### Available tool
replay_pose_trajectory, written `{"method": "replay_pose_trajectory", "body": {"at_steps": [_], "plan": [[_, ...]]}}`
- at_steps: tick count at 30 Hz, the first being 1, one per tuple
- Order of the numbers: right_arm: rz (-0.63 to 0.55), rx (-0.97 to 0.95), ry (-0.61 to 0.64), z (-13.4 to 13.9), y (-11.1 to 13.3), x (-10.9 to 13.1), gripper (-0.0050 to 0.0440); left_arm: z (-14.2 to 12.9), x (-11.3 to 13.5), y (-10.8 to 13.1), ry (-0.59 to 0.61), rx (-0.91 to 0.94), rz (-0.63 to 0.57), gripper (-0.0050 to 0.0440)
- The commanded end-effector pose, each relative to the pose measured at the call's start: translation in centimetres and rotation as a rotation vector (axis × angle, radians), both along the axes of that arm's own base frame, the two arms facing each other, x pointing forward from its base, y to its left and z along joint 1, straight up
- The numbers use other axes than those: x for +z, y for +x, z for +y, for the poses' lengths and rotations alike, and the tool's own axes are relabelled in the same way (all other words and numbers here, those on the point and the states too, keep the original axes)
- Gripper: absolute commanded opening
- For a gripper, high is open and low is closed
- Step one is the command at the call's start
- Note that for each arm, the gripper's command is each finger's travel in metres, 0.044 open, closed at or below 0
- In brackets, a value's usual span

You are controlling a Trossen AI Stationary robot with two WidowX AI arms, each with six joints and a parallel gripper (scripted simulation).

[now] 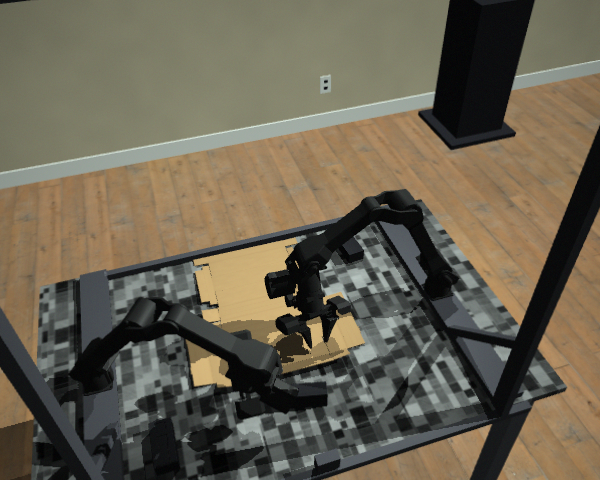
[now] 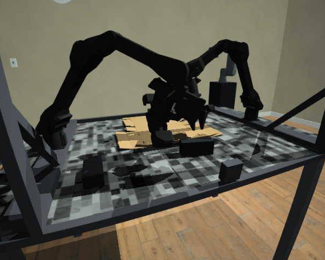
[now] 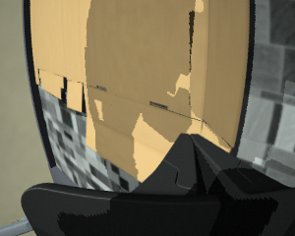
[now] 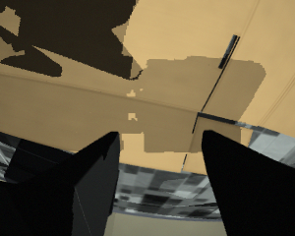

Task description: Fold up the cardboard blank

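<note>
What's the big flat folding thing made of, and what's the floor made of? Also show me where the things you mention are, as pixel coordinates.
The flat blank (image 1: 248, 284) (image 2: 129, 141) (image 3: 138, 49) (image 4: 187, 29) looks like matte tan cardboard: it's thin, with crease lines and cut slots. The floor (image 1: 135, 206) (image 2: 184, 229) seems to be wood, or something printed like it, because it shows long orange-brown planks with grain and dark knots.
</note>
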State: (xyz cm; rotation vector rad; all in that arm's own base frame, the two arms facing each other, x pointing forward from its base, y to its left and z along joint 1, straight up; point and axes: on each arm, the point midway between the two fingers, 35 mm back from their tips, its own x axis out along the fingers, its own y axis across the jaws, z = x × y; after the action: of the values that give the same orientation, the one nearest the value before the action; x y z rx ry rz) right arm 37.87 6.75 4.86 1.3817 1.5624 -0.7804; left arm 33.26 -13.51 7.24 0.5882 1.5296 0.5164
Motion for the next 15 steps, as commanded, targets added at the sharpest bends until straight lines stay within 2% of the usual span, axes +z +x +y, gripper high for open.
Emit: {"method": "replay_pose_trajectory", "body": {"at_steps": [1,10,13,15], "plan": [[0.056,-0.163,-0.003,-0.40,0.83,0.38,0.0203,-0.11,0.77,0.19,-0.012,0.000,-0.022,0.0000],[0.065,-0.182,-0.002,-0.45,0.88,0.35,0.0203,-0.11,0.77,0.19,-0.012,0.000,-0.022,0.0000],[0.065,-0.182,-0.002,-0.45,0.88,0.35,0.0203,0.24,-0.01,0.04,0.025,0.019,-0.043,0.0070],[0.065,-0.182,-0.002,-0.45,0.88,0.35,0.0203,0.24,-0.01,0.04,0.025,0.019,-0.043,0.0070]]}}
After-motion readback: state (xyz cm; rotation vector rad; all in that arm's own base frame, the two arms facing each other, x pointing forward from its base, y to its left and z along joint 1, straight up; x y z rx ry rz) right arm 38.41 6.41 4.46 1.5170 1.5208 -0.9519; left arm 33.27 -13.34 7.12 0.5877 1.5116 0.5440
